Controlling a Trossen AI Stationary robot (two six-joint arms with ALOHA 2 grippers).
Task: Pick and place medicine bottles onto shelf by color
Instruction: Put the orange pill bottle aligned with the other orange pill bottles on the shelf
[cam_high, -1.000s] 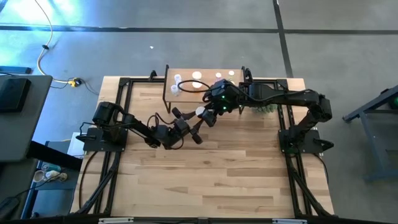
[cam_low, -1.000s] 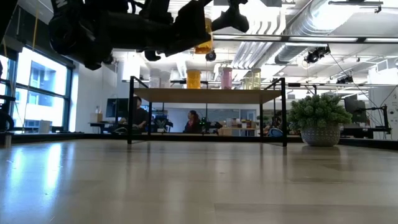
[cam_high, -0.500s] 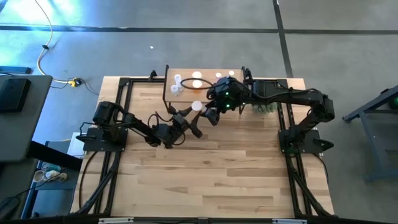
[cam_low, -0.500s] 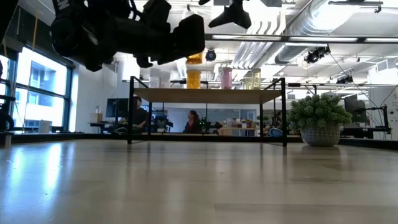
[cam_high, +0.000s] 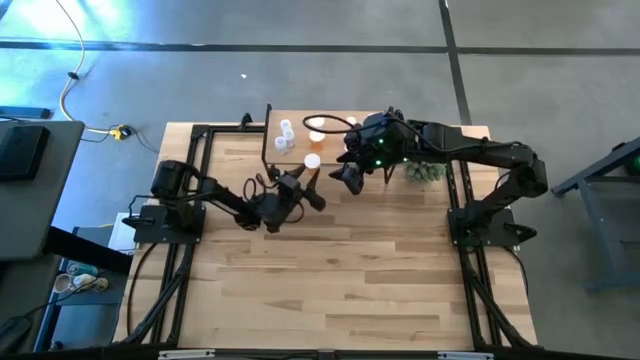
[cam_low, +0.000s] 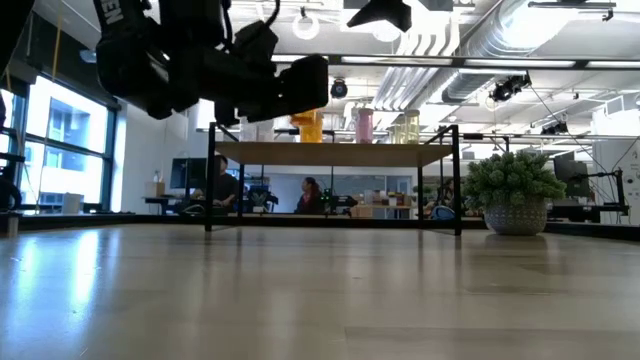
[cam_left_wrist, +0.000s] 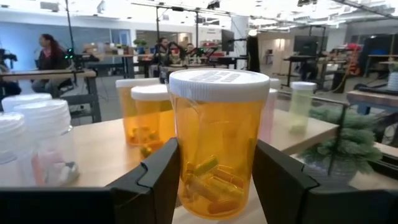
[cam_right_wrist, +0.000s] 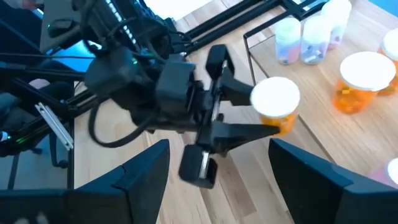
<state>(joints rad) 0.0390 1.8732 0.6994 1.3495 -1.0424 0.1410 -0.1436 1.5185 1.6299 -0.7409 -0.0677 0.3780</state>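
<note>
Holding an orange bottle (cam_left_wrist: 214, 143) between its fingers, our left gripper (cam_high: 306, 180) carries it at the front edge of the shelf (cam_high: 340, 146), just short of the two orange bottles (cam_left_wrist: 144, 115) already standing there. We judge this bottle is not yet set down, since it hangs beside the board and is not on it in the right wrist view.

Our right gripper (cam_high: 350, 176) hovers just beside the shelf front with its fingers spread and nothing between them.

Counting what the left wrist view shows on the board: two orange, at least two clear ones (cam_left_wrist: 38, 140) at one end, a pale pink one partly hidden behind the held bottle, and one yellow-green (cam_left_wrist: 300, 107) farther along. The colours are already grouped. We see no bottles left on the table (cam_high: 340, 270) from above, so we judge this may be among the last to place. One potted plant (cam_high: 424, 171) sits near the shelf's right end.
</note>
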